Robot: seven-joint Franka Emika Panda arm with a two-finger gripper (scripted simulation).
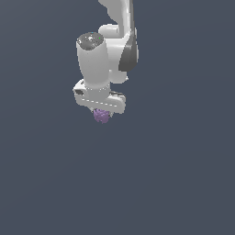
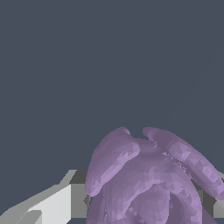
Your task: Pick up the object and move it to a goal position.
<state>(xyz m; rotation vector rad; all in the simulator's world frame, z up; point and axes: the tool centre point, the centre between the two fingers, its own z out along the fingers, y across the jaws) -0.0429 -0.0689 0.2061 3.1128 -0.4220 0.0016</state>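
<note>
I found nothing to read in either view: no text, label, brand, number or sign showed on any surface I could see.

**My arm, hanging straight down**

My white arm (image 1: 98,59) comes in from the top of the exterior view, wrist pointing down. My gripper (image 1: 101,113) sits beneath the broad hand body, fingers closed on the purple cluster (image 1: 101,115). In the wrist view one grey-and-white finger (image 2: 65,199) presses against its side.
</note>
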